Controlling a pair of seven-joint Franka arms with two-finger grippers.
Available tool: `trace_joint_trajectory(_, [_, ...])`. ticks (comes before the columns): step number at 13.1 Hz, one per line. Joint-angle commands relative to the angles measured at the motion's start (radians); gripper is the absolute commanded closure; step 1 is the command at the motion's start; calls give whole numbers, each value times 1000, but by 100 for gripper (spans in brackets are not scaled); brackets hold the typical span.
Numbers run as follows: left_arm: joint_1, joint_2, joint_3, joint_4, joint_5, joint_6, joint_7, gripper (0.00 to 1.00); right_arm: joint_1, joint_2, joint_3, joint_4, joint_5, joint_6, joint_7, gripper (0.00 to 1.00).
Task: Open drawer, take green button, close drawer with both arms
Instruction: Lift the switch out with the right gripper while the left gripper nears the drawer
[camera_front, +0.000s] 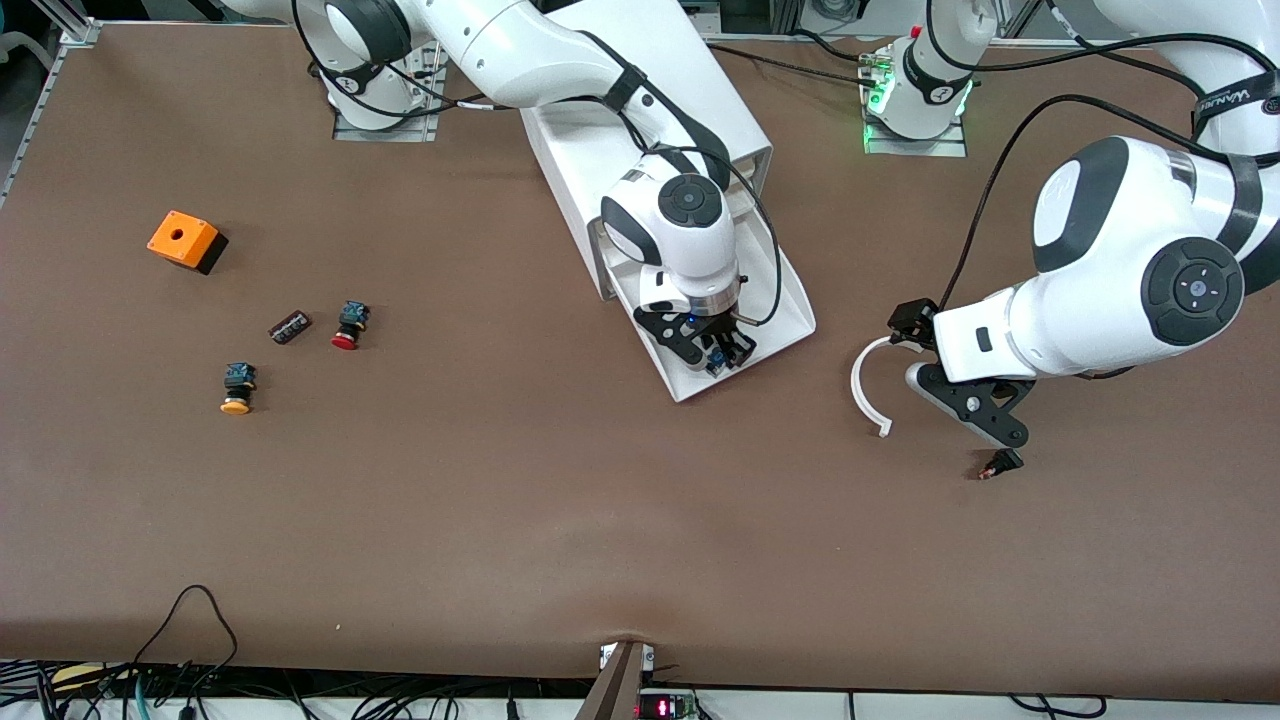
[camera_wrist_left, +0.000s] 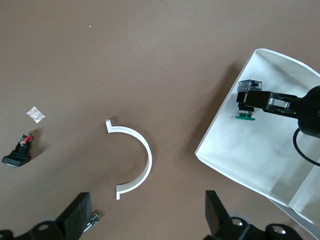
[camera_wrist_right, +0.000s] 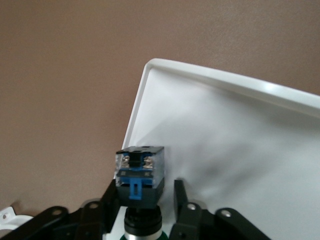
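Close the right gripper (camera_front: 718, 355) squarely on the button (camera_wrist_left: 246, 101) body before lifting. Its fingers flank the body narrowly inside the pulled-out drawer (camera_front: 790, 300), at the corner nearest the front camera; a firm hold cannot be confirmed. The button has a dark green cap and a blue-black body with a clear terminal block. The left gripper (camera_front: 985, 425) waits, spread wide, above the tabletop (camera_front: 500, 500) near a white curved piece (camera_front: 862, 385).

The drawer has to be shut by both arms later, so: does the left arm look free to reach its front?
Probably yes. The left gripper hangs open over bare table beside the pulled-out drawer; only a white curved piece lies between them, low on the table.
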Motion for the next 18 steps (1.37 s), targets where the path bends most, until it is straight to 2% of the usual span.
trace_joint_trajectory(1, [-5,19,-5,37,27,-15,-11,0,11,13,-11,40,-15,-13,21,78])
trace_joint_trajectory(6, [-8,31,-6,32,30,-3,-213,0,-6,-69,-8,40,-11,-101,12,81])
trace_joint_trajectory(9, [-34,74,-5,32,27,34,-342,0,-53,-140,5,35,3,-176,-38,81])
trace_joint_trajectory(12, [-39,138,-5,31,19,83,-558,0,-133,-249,28,-1,38,-268,-167,81])
trace_joint_trajectory(15, [-75,215,-2,26,27,193,-725,0,-230,-411,48,-156,69,-303,-337,81])
trace_joint_trajectory(17, [-88,235,-6,-15,27,253,-885,0,-329,-521,92,-279,69,-328,-484,81])
trace_joint_trajectory(18, [-127,237,-5,-50,28,279,-954,0,-365,-568,94,-331,69,-345,-558,81])
